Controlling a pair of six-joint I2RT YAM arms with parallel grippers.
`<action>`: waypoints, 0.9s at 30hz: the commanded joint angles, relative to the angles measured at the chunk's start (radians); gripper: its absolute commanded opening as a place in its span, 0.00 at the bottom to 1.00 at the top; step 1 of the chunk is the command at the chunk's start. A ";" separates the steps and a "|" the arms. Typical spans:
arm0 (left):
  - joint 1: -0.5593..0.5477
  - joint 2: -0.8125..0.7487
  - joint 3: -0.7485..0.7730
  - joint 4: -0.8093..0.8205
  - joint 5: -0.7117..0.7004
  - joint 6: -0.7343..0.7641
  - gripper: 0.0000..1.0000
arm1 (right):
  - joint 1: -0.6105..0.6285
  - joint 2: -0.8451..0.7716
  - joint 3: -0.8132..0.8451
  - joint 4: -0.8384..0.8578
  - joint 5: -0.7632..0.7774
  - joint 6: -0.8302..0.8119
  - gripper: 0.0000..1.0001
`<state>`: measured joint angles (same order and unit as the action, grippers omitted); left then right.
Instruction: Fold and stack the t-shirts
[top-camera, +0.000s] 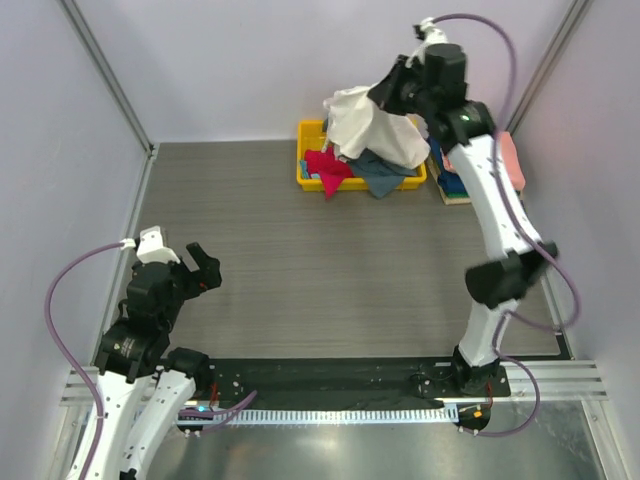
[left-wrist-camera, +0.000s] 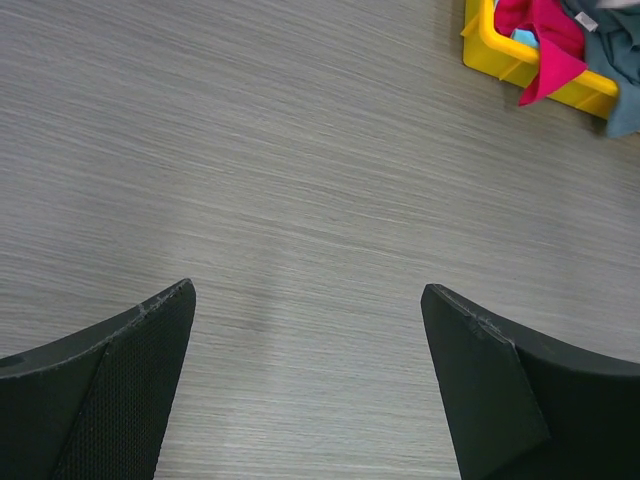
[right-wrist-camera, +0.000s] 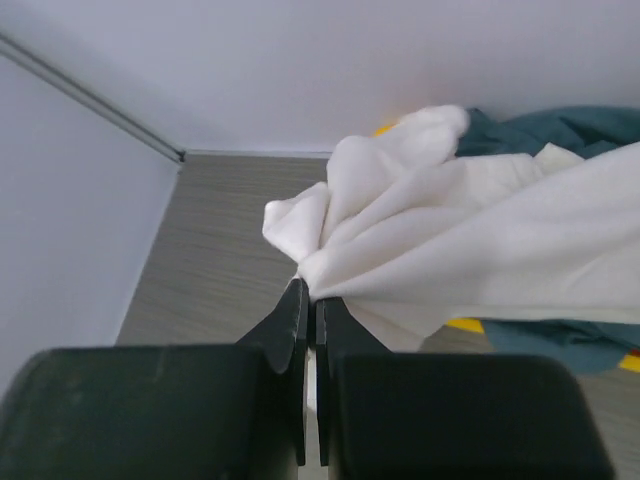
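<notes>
My right gripper (top-camera: 385, 92) is shut on the cream-white t-shirt (top-camera: 370, 125) and holds it up above the yellow bin (top-camera: 310, 178) at the back. In the right wrist view the white cloth (right-wrist-camera: 450, 240) bunches out of the closed gripper (right-wrist-camera: 311, 300). A magenta t-shirt (top-camera: 328, 165) and a grey-blue t-shirt (top-camera: 385, 178) hang over the bin; both show in the left wrist view, magenta (left-wrist-camera: 545, 45) and grey-blue (left-wrist-camera: 615, 50). My left gripper (top-camera: 205, 270) is open and empty over bare table at the near left (left-wrist-camera: 310, 300).
A folded salmon-pink t-shirt (top-camera: 510, 160) lies on a blue one (top-camera: 450, 182) at the back right, beside the bin. Pale walls close in the table on the left, back and right. A metal rail (top-camera: 330, 385) runs along the near edge.
</notes>
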<state>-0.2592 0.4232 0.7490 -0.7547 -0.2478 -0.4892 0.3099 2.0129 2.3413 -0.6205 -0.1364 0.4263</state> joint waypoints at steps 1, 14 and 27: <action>0.005 0.002 0.026 0.005 -0.024 0.005 0.94 | -0.035 -0.340 -0.188 0.064 0.091 -0.054 0.01; 0.005 0.006 0.027 -0.002 -0.042 -0.002 0.94 | -0.262 -0.859 -1.315 0.028 0.331 0.094 1.00; -0.098 0.244 0.047 0.057 0.242 -0.089 0.83 | -0.264 -1.172 -1.455 -0.163 0.269 0.084 1.00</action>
<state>-0.3073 0.6254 0.7677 -0.7509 -0.1032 -0.5205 0.0444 0.8280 0.9249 -0.7353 0.1661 0.5003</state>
